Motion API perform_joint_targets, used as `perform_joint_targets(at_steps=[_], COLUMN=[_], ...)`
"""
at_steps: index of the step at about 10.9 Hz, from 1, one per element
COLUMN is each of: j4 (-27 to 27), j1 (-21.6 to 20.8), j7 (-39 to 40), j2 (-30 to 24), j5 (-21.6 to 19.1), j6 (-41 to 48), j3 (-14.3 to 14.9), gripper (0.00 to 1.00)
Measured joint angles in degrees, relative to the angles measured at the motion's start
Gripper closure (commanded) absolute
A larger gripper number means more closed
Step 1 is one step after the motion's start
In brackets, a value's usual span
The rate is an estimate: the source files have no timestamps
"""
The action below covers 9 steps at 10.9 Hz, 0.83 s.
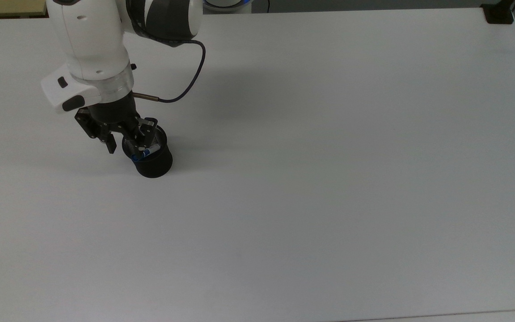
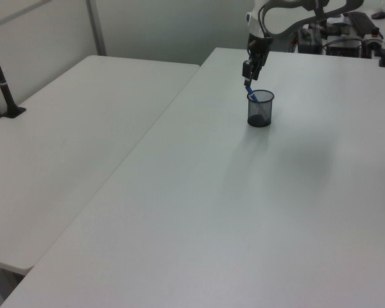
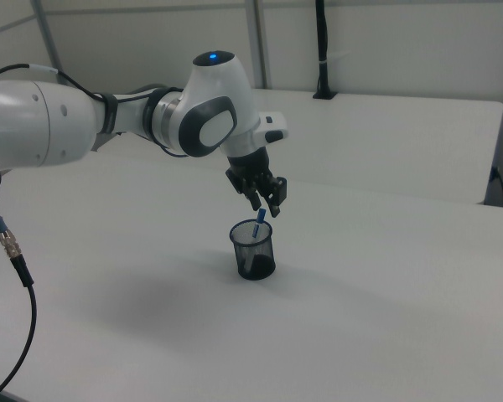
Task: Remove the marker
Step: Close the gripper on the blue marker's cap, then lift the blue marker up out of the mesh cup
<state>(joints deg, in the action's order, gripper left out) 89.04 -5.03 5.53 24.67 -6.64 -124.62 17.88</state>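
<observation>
Top view: the black mesh cup (image 1: 152, 162) stands upright on the white table (image 1: 329, 179), in the top view's left half. The marker (image 1: 145, 153) leans inside it, its blue cap toward the top view's lower left and resting at the rim, its white barrel running up and right into the cup. The gripper (image 1: 126, 142) hangs right over the cup's mouth with its jaws open: 1 finger sits outside the rim on the top view's left, the other reaches over the opening just above the barrel. The marker's capped end lies between the 2 fingers, though whether either finger touches it cannot be told. A dark cable loops from the arm's wrist toward the top view's right.

Left view: the cup (image 2: 260, 109) stands far back on the table (image 2: 212, 212), and the marker (image 2: 250, 94) pokes its blue end above the rim on the left view's left side. The gripper (image 2: 248, 79) points down just above that blue end (contact unclear).

Right view: the marker (image 3: 259, 225) stands tilted in the cup (image 3: 253, 250), blue cap above the rim. The gripper (image 3: 267, 208) hovers right above the cap, fingers spread and pointing down, nothing clamped between them.
</observation>
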Motion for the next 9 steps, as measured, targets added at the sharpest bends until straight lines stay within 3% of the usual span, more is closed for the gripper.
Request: perform_joint_targets(at_steps=[2, 4, 7, 9], j4=[0.0, 0.0, 0.0, 0.0], j1=[-0.5, -0.8, -0.8, -0.9], j7=[0.0, 0.0, 0.0, 0.0], j2=[0.4, 0.5, 0.5, 0.6], j5=[0.0, 0.0, 0.0, 0.0], j6=[0.0, 0.0, 0.0, 0.0], j3=[-0.1, -0.2, -0.2, -0.2], gripper=[0.75, 0.78, 0.78, 0.7])
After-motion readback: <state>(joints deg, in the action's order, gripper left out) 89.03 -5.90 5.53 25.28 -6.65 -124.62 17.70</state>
